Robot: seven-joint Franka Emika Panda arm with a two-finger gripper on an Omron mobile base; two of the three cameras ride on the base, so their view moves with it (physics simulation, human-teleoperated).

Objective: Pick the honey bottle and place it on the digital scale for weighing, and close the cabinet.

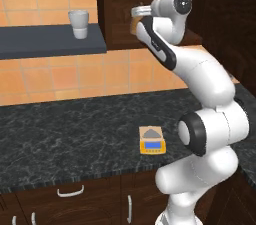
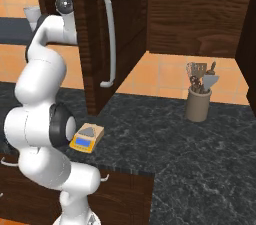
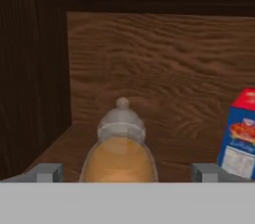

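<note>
Left base view: the arm reaches up into the open cabinet (image 1: 125,4), where the bottle (image 1: 135,21) shows as an amber sliver just behind the wrist. The scale (image 1: 151,140) lies on the worktop (image 1: 60,129) near its front edge, just left of the arm's base, its plate bare. A white cup (image 1: 79,23) stands on the wall shelf (image 1: 45,41), towards its right end.

Right base view: the cabinet door (image 2: 102,34) hangs open with its bar handle (image 2: 110,34) facing out; the arm passes behind the door's left edge. The scale (image 2: 86,137) sits below, near the front edge, and a utensil pot (image 2: 198,104) stands by the back wall, well apart.

Hand view: the bottle (image 3: 119,151) stands upright on the cabinet floor, centred between the fingertips (image 3: 49,172), which are spread wide to either side and apart from it. The gripper (image 3: 127,174) holds nothing. A blue and red box (image 3: 240,141) stands just beside the right fingertip.

To grasp well, I would push straight forward until the fingers bracket the amber belly rather than the narrow cap, keep the right finger off the box, then close. Lift a little before drawing back, so the bottle clears the cabinet's front edge.
</note>
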